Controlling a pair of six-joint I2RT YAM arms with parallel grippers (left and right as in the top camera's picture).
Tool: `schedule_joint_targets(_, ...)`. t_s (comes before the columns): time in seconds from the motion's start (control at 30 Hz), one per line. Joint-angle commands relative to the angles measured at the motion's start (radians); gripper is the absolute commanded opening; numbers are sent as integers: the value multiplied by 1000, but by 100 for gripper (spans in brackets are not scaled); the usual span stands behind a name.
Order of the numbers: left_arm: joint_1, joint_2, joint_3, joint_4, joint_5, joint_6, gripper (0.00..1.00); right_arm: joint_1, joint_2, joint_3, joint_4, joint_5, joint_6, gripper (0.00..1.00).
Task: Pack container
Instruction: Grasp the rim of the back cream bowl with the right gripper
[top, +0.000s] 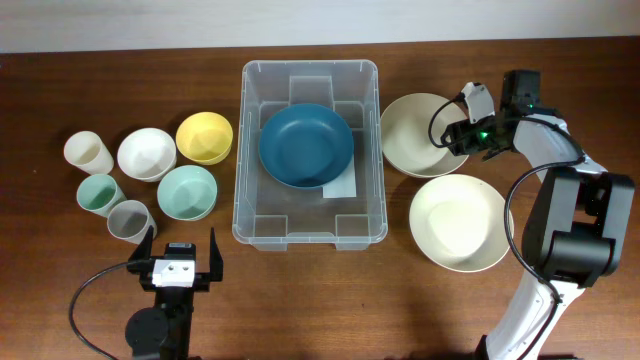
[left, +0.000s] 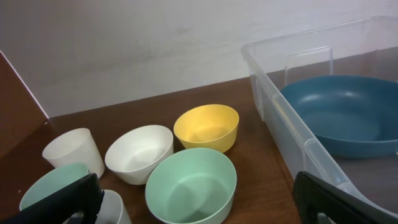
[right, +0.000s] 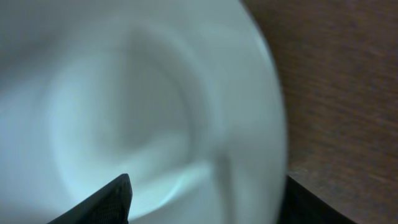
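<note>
Now: bin at ctr, one dish inside, both tools spread

Brown wooden worktop (top: 60, 290) carries everything. The container (top: 240, 150), a large clear rectangular plastic bin w/ rounded corners, sits at the ctr of the worktop, long side running front to back. Inside it lies a wide dark-blue shallow bowl (top: 306, 145), toward the far half, overlapping the edge of a white label (top: 342, 189) on the bin's base.

R of the bin are two big cream round bowls: one (top: 415, 135) just beside the bin's far R corner, the other (top: 460, 222) nearer the front, the two rims close together.

L of the bin is a cluster of three small bowls: yellow (top: 204, 137) nearest the bin wall, white (top: 146, 153) beside it, mint-green (top: 187, 192) in front of both. Further L are three cups: white (top: 89, 153), mint (top: 100, 193), grey (top: 131, 220).

R tool (right: 208, 193) is at the far cream bowl's R rim, fingers spread, one over the bowl's inside, the other over the wood outside; wrist view is blurred, so contact w/ the rim can't be told.

L tool (top: 183, 240) is near the front edge, just R of the grey cup, fingers spread wide, gripping nothing.
</note>
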Motion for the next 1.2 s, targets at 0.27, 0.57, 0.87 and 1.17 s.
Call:
schedule_joint_targets(0.27, -4, -8, -7, 2, 11, 13, 100, -2, 6, -60, 71, 50, 16, 33)
schedule_joint_targets(0.57, -4, -8, -7, 2, 11, 13, 100, -28, 21, -53, 148, 53, 90, 4)
schedule_joint_targets(0.87, -4, -8, -7, 2, 10, 13, 100, -101, -58, 169, 94, 4, 203, 4)
schedule_joint_targets(1.17, -4, -8, -7, 2, 10, 13, 100, -4, -151, 480, -170, -37, 199, 4)
